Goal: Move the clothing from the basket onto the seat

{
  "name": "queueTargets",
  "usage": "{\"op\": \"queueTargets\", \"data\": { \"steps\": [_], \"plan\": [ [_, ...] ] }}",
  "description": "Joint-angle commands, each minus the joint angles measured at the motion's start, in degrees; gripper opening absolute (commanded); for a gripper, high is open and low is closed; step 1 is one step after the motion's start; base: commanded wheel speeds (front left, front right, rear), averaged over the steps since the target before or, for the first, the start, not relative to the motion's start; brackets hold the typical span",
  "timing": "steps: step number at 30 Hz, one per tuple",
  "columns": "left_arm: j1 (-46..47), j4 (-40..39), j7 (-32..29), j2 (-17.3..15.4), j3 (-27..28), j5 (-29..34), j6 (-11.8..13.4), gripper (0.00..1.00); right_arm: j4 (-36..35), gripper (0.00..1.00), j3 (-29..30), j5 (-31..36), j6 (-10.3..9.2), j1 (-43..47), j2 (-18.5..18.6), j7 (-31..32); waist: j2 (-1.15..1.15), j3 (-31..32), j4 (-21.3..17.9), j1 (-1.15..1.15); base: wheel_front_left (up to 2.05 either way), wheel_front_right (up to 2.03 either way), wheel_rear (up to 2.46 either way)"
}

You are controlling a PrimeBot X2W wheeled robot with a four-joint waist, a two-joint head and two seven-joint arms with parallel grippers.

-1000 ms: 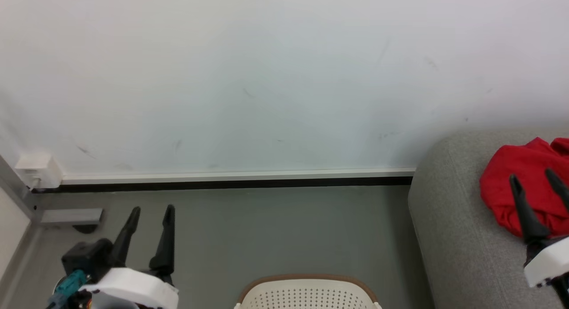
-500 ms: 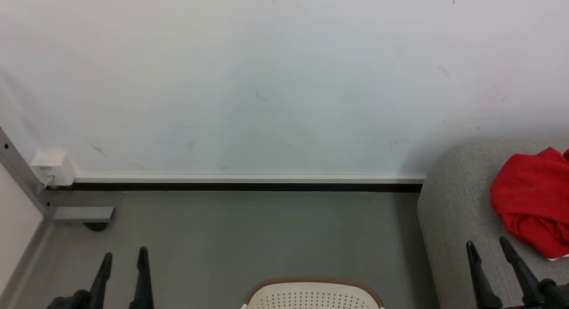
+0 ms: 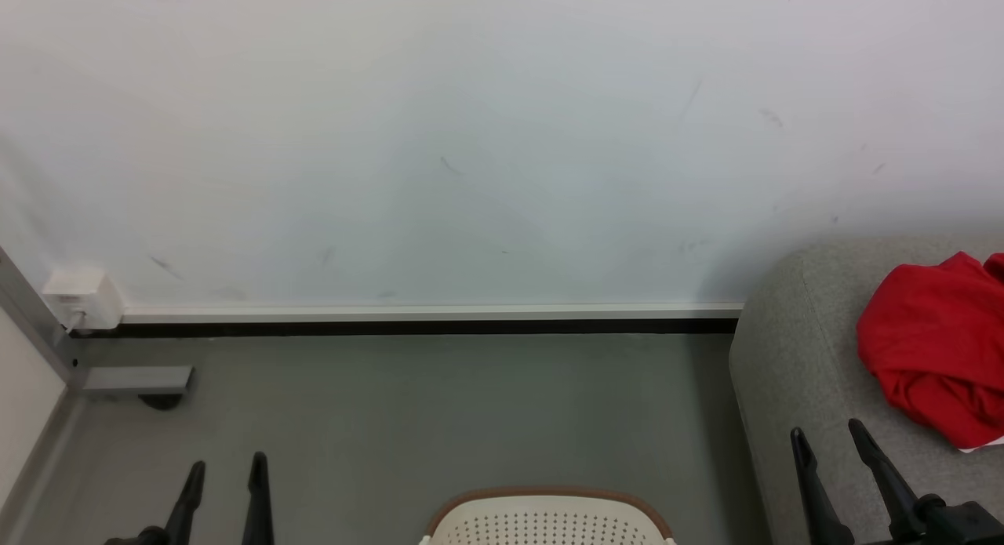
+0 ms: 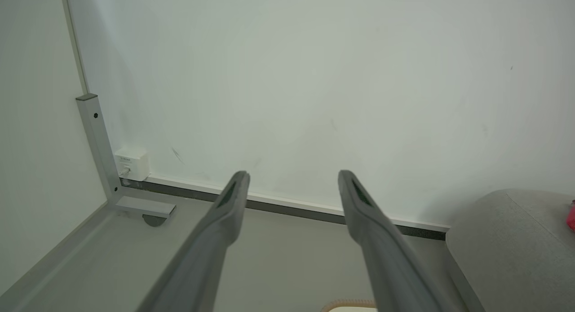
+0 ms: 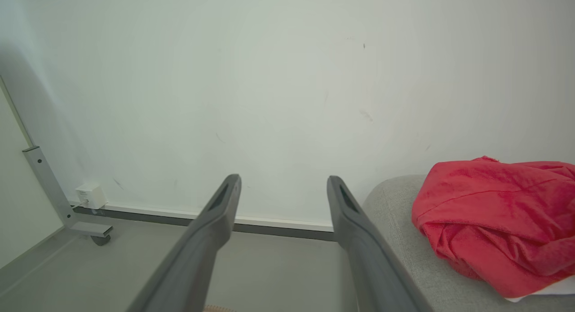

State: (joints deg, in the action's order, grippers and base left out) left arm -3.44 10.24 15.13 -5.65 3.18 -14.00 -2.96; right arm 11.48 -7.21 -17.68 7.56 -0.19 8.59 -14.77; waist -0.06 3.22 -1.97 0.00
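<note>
Clothing (image 3: 933,349): crumpled on seat (image 3: 792,372), white scrap (image 3: 984,446) beneath, perhaps its tag.
Basket (image 3: 549,521): on floor (image 3: 439,404).
Left gripper (image 3: 228,460): fingers parted, empty.
Right gripper (image 3: 826,426): fingers parted, empty.

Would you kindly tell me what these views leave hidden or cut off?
Basket: the head view's bottom edge cuts it off, so its inside is out of sight.
Clothing: cropped by the right edge of the head and right wrist views, so its full spread is unknown.
Seat: cropped at the right and bottom; the clothing covers part of it.
White patch: a sliver under the clothing in the right wrist view, too little to identify.
</note>
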Motion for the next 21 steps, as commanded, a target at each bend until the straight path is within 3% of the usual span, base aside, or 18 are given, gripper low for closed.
{"op": "queueTargets", "data": {
  "steps": [1, 21],
  "plan": [
    [0.3, 0.3, 0.0, 0.2, 0.4, 0.8, -0.2, 1.00, -0.1, 1.00, 0.0, 0.0, -0.15, -0.6, 0.2, -0.4, 0.00, 0.1, 0.0, 0.00, 0.00, 0.00, 0.00],
    [0.9, 2.5, 0.0, 2.3, 3.9, 3.9, -3.0, 1.00, 0.5, 1.00, -0.6, -0.4, -0.15, -0.1, 0.3, -0.4, 0.00, 0.8, -0.6, 0.00, 0.00, 0.00, 0.00]
  ]
}}
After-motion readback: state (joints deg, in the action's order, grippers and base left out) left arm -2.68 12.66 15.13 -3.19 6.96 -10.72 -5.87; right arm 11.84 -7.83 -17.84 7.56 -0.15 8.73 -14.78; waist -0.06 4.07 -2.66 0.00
